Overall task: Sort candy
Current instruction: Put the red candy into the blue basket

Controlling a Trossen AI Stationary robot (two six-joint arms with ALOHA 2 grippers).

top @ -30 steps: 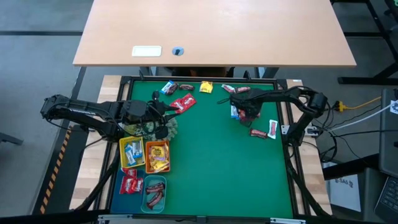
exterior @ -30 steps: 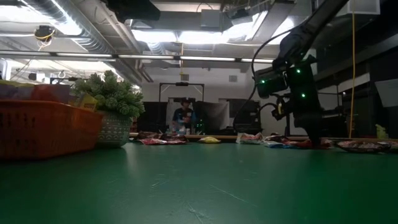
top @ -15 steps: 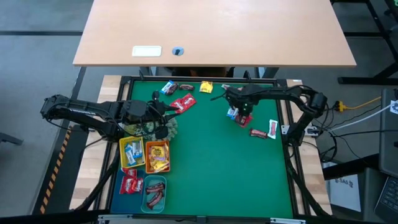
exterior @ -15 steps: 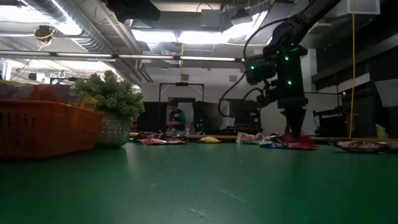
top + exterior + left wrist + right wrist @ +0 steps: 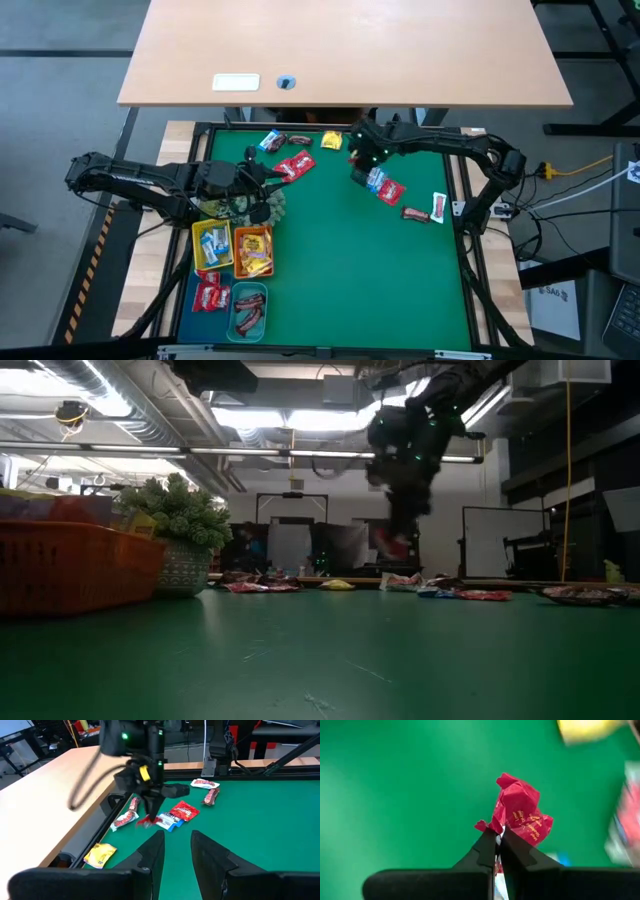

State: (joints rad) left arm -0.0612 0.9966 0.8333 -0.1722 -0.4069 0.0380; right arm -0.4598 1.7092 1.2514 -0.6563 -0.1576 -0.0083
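My right gripper [image 5: 360, 162] hangs above the far middle of the green mat, shut on a small red wrapped candy [image 5: 521, 814], which also shows under the fingers in the low view [image 5: 392, 544]. More candy lies on the mat: a red packet [image 5: 391, 190] and a blue-white wrapper [image 5: 376, 180] just right of the gripper, red packets [image 5: 295, 165], a yellow square [image 5: 332, 140] and a brown bar [image 5: 415, 213]. My left gripper [image 5: 176, 842] is open and waits at the mat's left side, by the spiky plant ball [image 5: 250, 205]. My right gripper pinches the red candy by a twisted end of its wrapper [image 5: 492, 826] between the two fingertips [image 5: 487, 845]. The fingers point down from above. The candy hangs clear of the mat [image 5: 392, 544], its crumpled body past the fingertips.
Small trays stand at the mat's near left: yellow [image 5: 212, 243], orange [image 5: 253, 250], teal [image 5: 248, 308], with red candies [image 5: 210, 295] beside them. The plant ball in its pot [image 5: 185, 535] and an orange basket [image 5: 75, 565] stand at the left. The mat's middle and near right are bare green.
My right gripper, which stood low at the candy pile on the right, has risen and moved toward the table's left and far edge. The red candy has come up with it and now hangs clear of the mat. My left arm has kept still.
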